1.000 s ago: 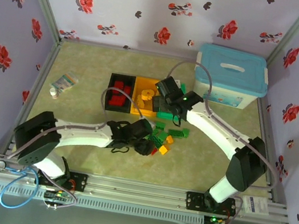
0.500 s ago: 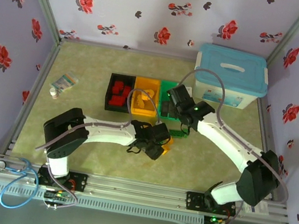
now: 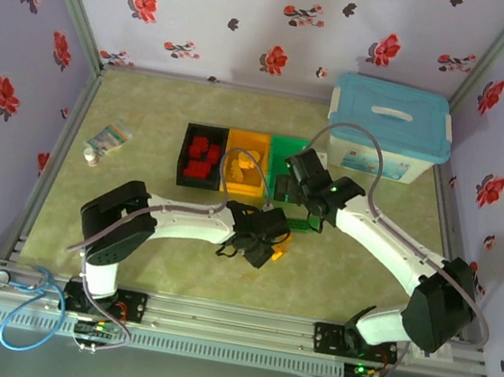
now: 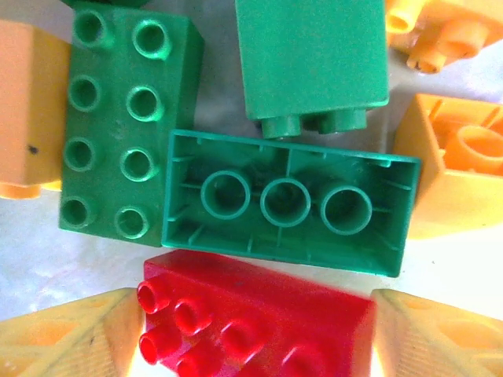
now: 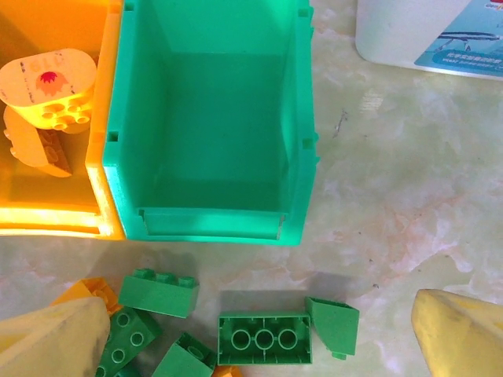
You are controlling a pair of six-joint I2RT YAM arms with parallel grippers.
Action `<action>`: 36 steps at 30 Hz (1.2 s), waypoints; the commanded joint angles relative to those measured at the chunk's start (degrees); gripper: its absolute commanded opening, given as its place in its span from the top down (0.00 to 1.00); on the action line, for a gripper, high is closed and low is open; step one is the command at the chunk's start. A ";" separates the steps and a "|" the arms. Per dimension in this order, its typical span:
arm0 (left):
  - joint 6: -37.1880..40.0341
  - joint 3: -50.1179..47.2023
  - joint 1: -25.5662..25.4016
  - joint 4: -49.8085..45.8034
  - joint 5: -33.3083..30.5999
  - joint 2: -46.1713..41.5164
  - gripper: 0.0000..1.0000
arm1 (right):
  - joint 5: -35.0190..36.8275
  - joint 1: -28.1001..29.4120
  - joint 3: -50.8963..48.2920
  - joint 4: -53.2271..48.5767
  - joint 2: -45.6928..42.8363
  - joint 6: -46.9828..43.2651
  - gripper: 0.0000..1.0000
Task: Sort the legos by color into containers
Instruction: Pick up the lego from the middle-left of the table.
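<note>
White box with light-blue lid at 1 o'clock on the marbled greenish worktop. Small packet at 9 o'clock. Floral walls all round. Blue cable loop at 7 o'clock.

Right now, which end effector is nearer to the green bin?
Right. The right end effector hovers at the green bin's near edge. The left end effector is over the loose bricks in front of the bin, farther from it.
</note>
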 commanded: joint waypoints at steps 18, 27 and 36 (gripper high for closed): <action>1.24 1.18 -0.34 -4.01 -1.48 1.96 0.44 | -0.57 -0.67 -3.24 1.90 -3.40 2.18 0.01; -0.19 -4.28 3.69 -0.60 -2.22 -9.59 0.45 | -1.89 -0.67 -5.39 2.38 -6.16 2.70 0.01; -5.51 -14.85 22.57 8.60 4.14 -30.31 0.46 | -2.62 -0.67 -10.20 3.24 -9.58 4.65 0.01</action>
